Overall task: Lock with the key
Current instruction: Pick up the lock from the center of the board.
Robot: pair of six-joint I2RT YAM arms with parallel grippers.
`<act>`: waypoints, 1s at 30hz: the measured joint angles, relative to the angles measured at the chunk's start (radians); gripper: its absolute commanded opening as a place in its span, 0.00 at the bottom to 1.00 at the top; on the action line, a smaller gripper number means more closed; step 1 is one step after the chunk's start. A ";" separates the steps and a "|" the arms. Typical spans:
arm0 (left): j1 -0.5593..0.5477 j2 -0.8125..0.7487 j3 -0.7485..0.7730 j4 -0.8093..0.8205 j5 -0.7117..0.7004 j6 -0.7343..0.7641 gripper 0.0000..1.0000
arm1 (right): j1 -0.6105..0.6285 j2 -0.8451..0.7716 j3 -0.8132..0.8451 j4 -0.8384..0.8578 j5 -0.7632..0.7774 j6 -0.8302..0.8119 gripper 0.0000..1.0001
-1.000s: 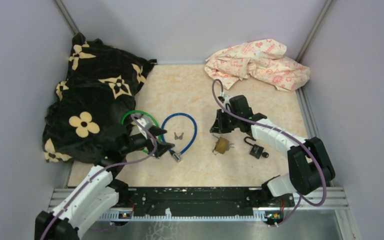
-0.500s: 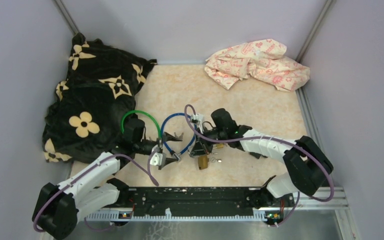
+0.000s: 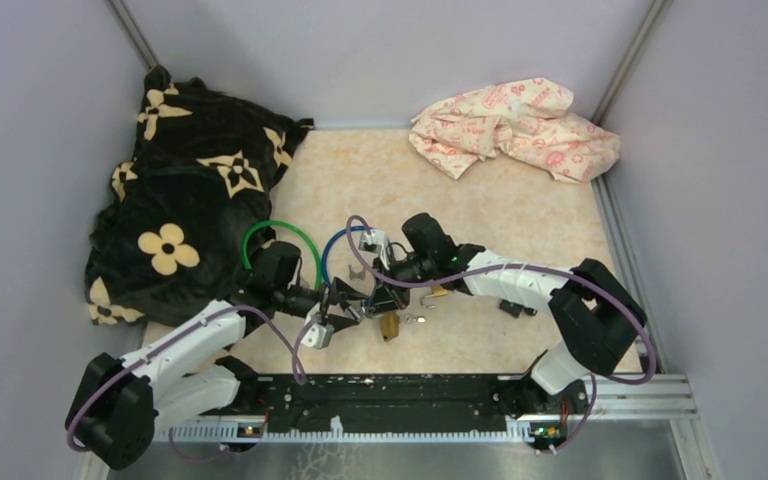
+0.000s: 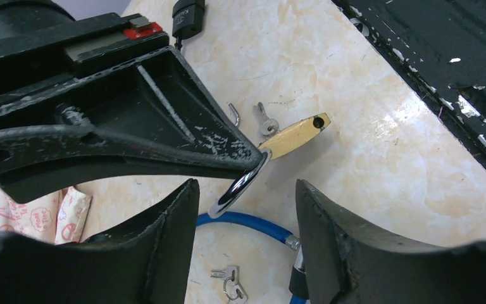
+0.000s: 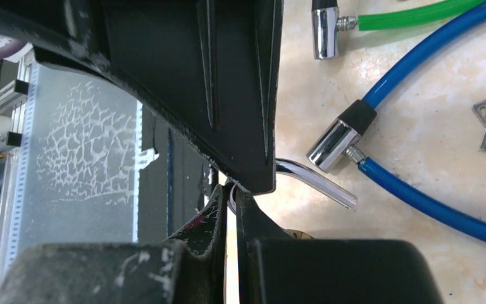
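My right gripper (image 3: 380,298) is shut on the silver shackle (image 4: 243,185) of a brass padlock (image 3: 390,326) and holds it tilted well above the table. The padlock body (image 4: 294,133) hangs past the right fingers. In the right wrist view the right gripper (image 5: 233,194) pinches the shackle, whose free end (image 5: 321,184) sticks out. My left gripper (image 3: 338,310) is open, and in its own view (image 4: 245,190) the shackle tip lies between its fingers without touching them. A small key (image 4: 265,122) hangs by the padlock, also visible from above (image 3: 418,319).
A blue cable lock (image 3: 345,245) and a green one (image 3: 275,231) lie by the grippers, with a loose key pair (image 3: 358,272) inside the blue loop. A black padlock (image 3: 515,307) lies to the right. A black flowered cloth (image 3: 180,190) is at the left and a pink-printed cloth (image 3: 515,125) at the back.
My right gripper has carried the brass padlock left and nearer, up to the left gripper. My left gripper has swung right, turned and now brackets the shackle tip.
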 measured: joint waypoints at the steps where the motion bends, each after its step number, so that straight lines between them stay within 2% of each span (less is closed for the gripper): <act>1: -0.002 0.003 0.000 -0.001 0.000 0.014 0.56 | 0.000 0.000 0.004 0.000 -0.002 -0.002 0.00; 5: -0.011 0.014 0.000 0.002 -0.013 0.055 0.47 | 0.002 0.008 0.019 -0.007 -0.013 -0.018 0.00; 11: -0.028 0.019 -0.008 0.021 -0.042 0.083 0.45 | 0.008 0.021 0.026 -0.011 -0.029 -0.036 0.00; 14: -0.033 0.021 -0.019 0.028 -0.054 0.118 0.29 | 0.008 0.031 0.034 -0.018 -0.040 -0.042 0.00; 16: -0.037 0.026 -0.021 0.033 -0.062 0.140 0.14 | 0.011 0.037 0.040 -0.023 -0.043 -0.049 0.00; 17: -0.039 0.029 -0.021 0.034 -0.066 0.148 0.02 | 0.012 0.039 0.044 -0.026 -0.044 -0.052 0.00; 21: -0.047 0.031 -0.037 0.023 -0.086 0.178 0.00 | 0.008 0.041 0.053 -0.027 -0.043 -0.062 0.01; 24: -0.053 0.026 -0.039 0.023 -0.101 0.174 0.00 | 0.010 0.041 0.073 -0.050 -0.032 -0.082 0.55; 25: -0.054 0.020 -0.041 0.024 -0.109 0.162 0.00 | 0.003 0.040 0.078 -0.060 -0.025 -0.087 0.83; 26: -0.057 0.012 -0.042 0.028 -0.121 0.134 0.00 | -0.006 0.037 0.079 -0.066 -0.021 -0.097 0.96; 28: -0.060 0.001 -0.046 0.047 -0.137 0.058 0.00 | -0.043 0.017 0.067 -0.073 -0.021 -0.101 0.99; 30: -0.061 -0.014 -0.051 0.100 -0.165 -0.099 0.00 | -0.103 -0.029 0.025 -0.047 -0.020 -0.090 0.98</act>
